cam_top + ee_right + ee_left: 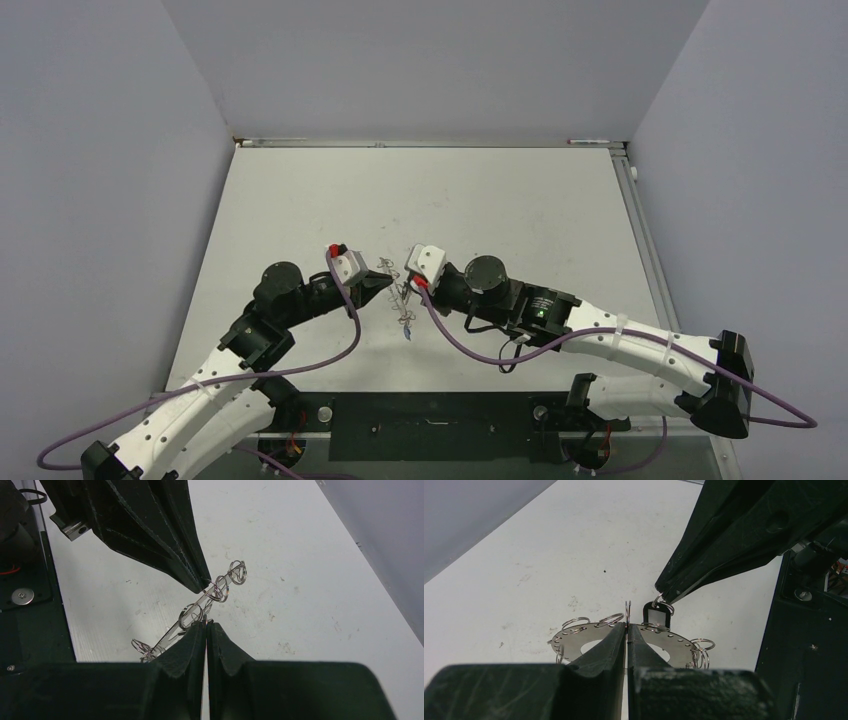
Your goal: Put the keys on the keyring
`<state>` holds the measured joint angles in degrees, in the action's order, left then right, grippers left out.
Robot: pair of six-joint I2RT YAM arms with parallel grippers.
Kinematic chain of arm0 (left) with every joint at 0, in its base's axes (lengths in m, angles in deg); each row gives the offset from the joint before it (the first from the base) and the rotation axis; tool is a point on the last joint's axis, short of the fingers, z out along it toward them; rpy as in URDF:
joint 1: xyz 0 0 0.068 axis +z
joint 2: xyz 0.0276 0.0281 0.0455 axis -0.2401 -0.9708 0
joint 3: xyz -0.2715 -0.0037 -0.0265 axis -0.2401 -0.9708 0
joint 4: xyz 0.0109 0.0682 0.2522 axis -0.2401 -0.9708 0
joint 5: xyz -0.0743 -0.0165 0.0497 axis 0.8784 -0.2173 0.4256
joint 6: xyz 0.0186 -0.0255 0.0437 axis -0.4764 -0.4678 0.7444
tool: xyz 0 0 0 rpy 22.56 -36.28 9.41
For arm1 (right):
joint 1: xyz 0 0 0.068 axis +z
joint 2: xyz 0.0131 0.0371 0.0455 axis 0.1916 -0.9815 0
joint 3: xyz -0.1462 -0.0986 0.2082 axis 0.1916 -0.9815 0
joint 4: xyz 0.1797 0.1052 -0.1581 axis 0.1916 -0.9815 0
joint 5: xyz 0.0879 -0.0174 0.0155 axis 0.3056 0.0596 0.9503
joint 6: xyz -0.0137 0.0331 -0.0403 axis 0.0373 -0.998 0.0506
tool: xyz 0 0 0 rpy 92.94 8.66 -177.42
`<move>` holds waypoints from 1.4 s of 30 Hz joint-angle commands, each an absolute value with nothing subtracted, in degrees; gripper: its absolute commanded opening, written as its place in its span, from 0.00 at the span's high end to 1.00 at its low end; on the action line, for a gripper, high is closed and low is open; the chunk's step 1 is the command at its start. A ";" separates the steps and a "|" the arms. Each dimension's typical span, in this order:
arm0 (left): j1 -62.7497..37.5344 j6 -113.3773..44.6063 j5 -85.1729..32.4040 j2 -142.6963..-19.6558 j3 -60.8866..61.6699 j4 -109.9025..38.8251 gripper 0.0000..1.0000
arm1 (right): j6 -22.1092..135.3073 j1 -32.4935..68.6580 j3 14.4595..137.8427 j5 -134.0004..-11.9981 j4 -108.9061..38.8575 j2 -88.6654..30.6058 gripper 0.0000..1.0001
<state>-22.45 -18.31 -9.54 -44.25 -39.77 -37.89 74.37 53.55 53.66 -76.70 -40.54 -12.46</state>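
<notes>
Grey flat perforated keyring (569, 638) bears thin round wire loops (611, 618).

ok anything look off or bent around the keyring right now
nothing looks damaged or spilled. the keyring is pinched at its rim by the shut left jaws and slants in the right wrist view; the black-headed key is held against it at the tip of the shut right jaws.

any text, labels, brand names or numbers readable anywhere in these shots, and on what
None readable in any view.
The tiny black-headed key shows a pale blank patch, no letters.
The flat grey metal ring with wire loops has only small holes.
The left arm's black fingers and the white arm shells show no markings.
</notes>
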 commanded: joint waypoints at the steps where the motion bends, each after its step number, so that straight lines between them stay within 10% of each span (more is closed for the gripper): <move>1: -22.76 -18.76 -9.08 -44.01 -36.36 -35.05 1.00 | 74.95 53.82 54.95 -75.77 -35.90 -11.50 0.95; 42: -23.55 -16.93 -7.97 -43.90 -36.27 -36.23 1.00 | 74.12 53.43 52.05 -75.01 -30.71 -12.65 0.95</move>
